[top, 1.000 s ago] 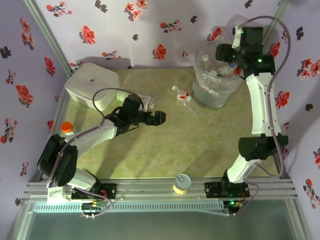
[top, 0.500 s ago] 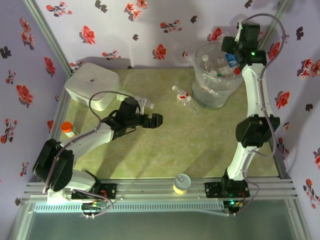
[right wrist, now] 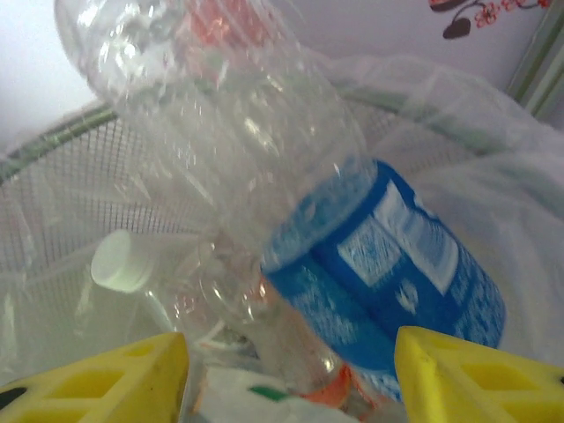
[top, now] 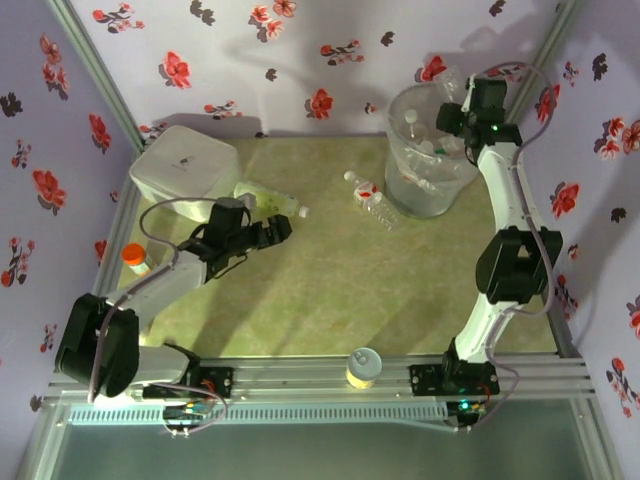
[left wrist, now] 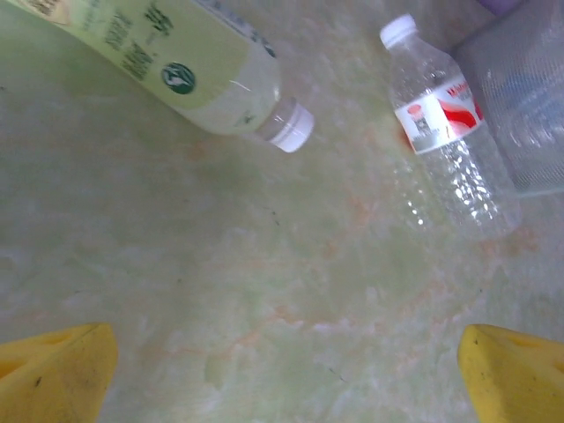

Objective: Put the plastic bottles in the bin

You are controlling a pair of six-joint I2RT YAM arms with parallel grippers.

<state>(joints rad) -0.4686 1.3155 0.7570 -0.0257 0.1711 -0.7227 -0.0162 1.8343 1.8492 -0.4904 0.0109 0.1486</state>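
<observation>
Two plastic bottles lie on the table: a yellow-green labelled one (top: 262,200) (left wrist: 176,62) with a white cap, and a clear red-labelled one (top: 370,198) (left wrist: 445,132) beside the bin (top: 430,150). My left gripper (top: 275,230) (left wrist: 286,388) hovers open just in front of the yellow-green bottle, holding nothing. Over the bin's far right rim is my right gripper (top: 452,118) (right wrist: 291,379), its fingers apart. A blue-labelled bottle (right wrist: 388,256) lies beyond them inside the bin (right wrist: 62,189), touching neither finger, among other bottles such as a white-capped one (right wrist: 119,260).
A white rounded box (top: 185,172) stands at the back left, close behind the left gripper. An orange-capped bottle (top: 135,257) stands at the left edge. A yellow can (top: 363,367) sits on the front rail. Flowered walls close in the back and sides.
The blue-labelled bottle has left the right gripper and dropped into the bin; the jaws narrowed a little. The left gripper drew back leftward, nearer the yellow-green bottle.
</observation>
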